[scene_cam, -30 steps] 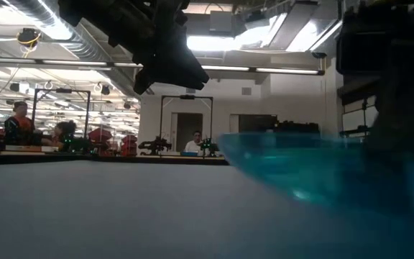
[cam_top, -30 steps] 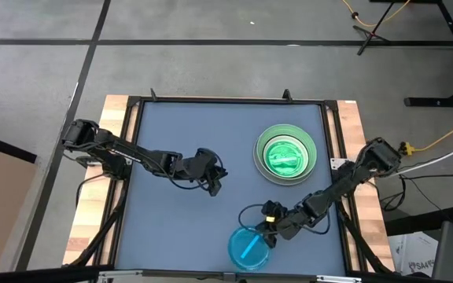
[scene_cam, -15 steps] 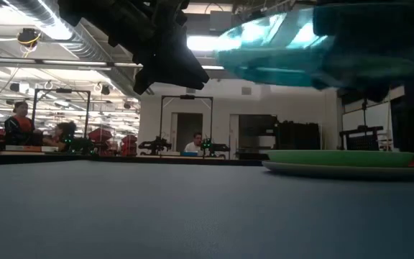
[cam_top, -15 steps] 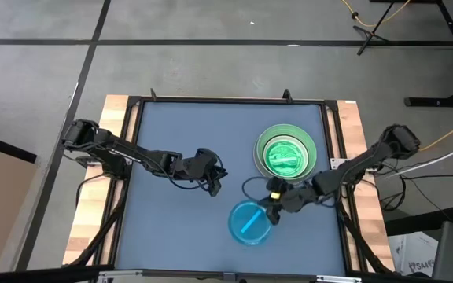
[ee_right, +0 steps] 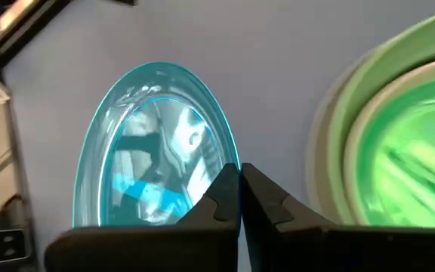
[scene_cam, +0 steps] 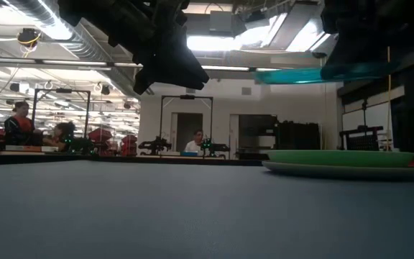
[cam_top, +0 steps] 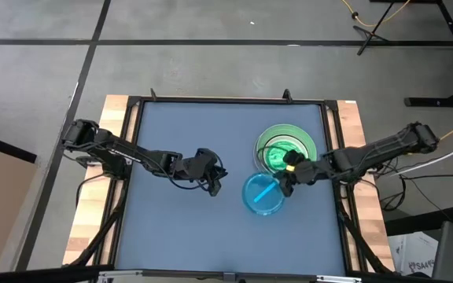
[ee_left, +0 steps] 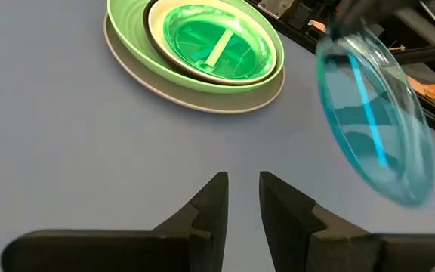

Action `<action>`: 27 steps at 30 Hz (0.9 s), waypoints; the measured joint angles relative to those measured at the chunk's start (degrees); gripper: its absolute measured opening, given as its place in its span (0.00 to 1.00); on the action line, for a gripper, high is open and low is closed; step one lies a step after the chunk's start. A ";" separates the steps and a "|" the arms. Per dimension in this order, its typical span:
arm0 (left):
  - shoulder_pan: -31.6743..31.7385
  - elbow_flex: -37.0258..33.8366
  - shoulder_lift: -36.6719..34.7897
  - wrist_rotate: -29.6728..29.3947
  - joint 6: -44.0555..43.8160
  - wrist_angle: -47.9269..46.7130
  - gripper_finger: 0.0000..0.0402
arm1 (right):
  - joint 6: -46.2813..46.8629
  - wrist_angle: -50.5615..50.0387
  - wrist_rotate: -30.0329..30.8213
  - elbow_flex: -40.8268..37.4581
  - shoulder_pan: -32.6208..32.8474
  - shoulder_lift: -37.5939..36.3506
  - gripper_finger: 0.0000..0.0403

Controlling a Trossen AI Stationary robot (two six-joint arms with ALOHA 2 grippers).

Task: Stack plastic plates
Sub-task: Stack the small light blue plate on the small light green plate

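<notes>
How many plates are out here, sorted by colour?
Grey plate: 1
Light green plate: 1
White plate: 1
Clear green plate: 1
Clear blue plate: 1
Total: 5 in sight; the stack may hide more.

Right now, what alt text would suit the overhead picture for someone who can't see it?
The right gripper holds a blue plate above the table, beside a stack of plates with a green one on top. The left gripper waits mid-table.
</notes>
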 joint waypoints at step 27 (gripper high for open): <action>0.02 0.00 0.00 -0.09 0.00 -0.02 0.17 | -23.49 -19.03 -6.06 0.02 -33.73 -5.83 0.00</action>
